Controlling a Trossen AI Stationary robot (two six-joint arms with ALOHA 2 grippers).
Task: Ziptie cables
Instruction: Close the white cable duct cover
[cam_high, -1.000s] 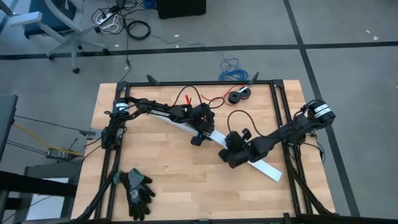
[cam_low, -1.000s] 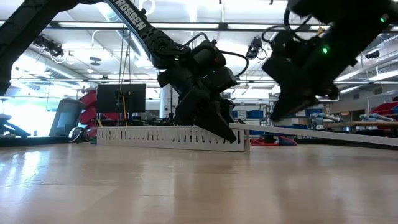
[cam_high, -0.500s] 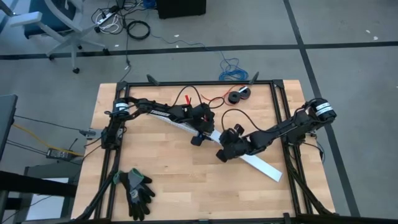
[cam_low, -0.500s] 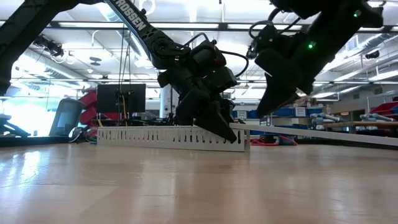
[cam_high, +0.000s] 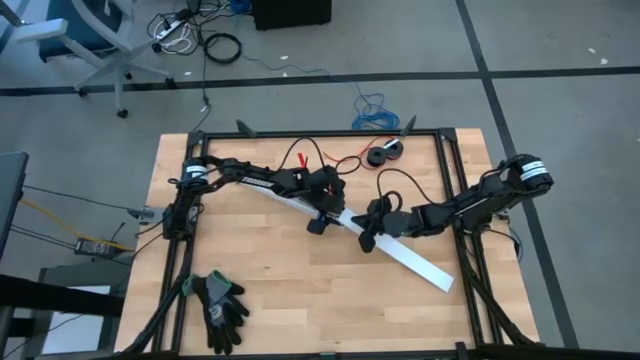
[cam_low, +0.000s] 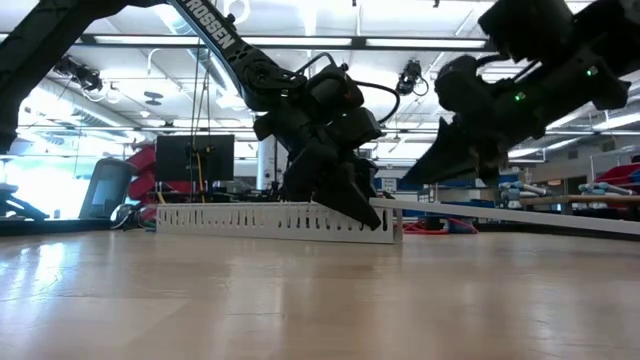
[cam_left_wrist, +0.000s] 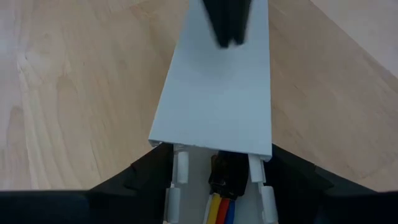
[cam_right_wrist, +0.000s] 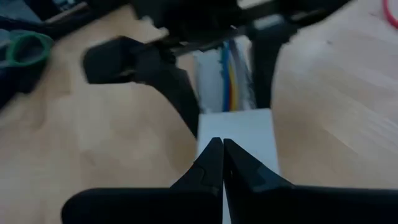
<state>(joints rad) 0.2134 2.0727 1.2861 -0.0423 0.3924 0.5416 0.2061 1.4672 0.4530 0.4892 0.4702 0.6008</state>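
the cables (cam_left_wrist: 221, 208) lie inside a long white slotted raceway (cam_high: 300, 203) that runs diagonally across the wooden table (cam_high: 260, 270), from the far left corner toward the near right; the wires follow that same long axis, with their dark joined end (cam_left_wrist: 224, 176) pointing toward the near-right stretch of the channel, where a flat white cover (cam_high: 415, 263) begins. in the left wrist view yellow, red and blue strands show just behind that dark end, tucked under the cover's edge. the left gripper (cam_high: 322, 205) sits at the near-right end of the raceway, its 2 fingers partly spread and straddling the channel's walls, 1 on each side. the right gripper (cam_high: 368, 238) has its fingers pressed fully together, holding nothing, its tips just above the white cover near the left gripper. on the table a pair of dark gloves (cam_high: 222, 305) lies near the front left, and a red wire with a black round spool (cam_high: 385, 153) rests at the far edge. beyond the table a blue wire coil (cam_high: 372, 110) lies on the grey floor, and the low view shows a bright workshop with ceiling lights and a dark monitor (cam_low: 195, 157).
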